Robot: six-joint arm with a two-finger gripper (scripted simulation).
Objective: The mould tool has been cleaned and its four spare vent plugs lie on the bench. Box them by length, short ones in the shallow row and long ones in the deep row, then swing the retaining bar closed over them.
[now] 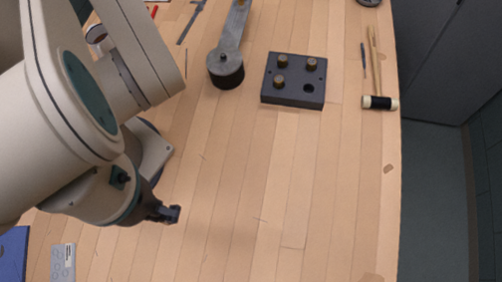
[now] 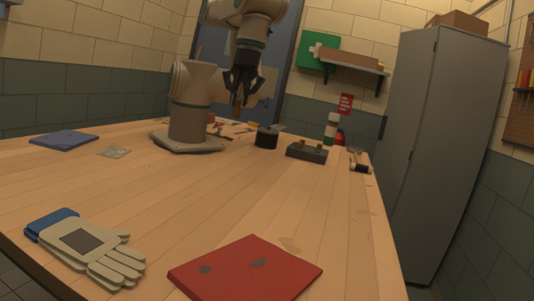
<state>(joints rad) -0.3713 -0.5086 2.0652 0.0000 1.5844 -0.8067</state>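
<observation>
Three brass vent plugs [image 1: 283, 60] stand in holes of the dark plug box [image 1: 295, 79], and its fourth hole [image 1: 308, 88] is open. The grey retaining bar [image 1: 232, 25] lies swung away from the box, on a black round pivot base [image 1: 225, 73] to the box's left. High above the bench, left of the box and well apart from it, my gripper [image 2: 242, 91] is closed around a brass vent plug [image 2: 236, 106] that hangs below its fingers. In the side camera the arm hides most of the gripper [image 1: 170, 213].
A mallet [image 1: 379, 102] lies right of the box near the bench's edge, by thin tools. Calipers, a clipboard and screwdrivers lie past the bar. A red pad [image 2: 244, 270], gloves [image 2: 84, 249], a blue pad [image 2: 63, 139] and a card [image 2: 114, 151] lie on the near bench.
</observation>
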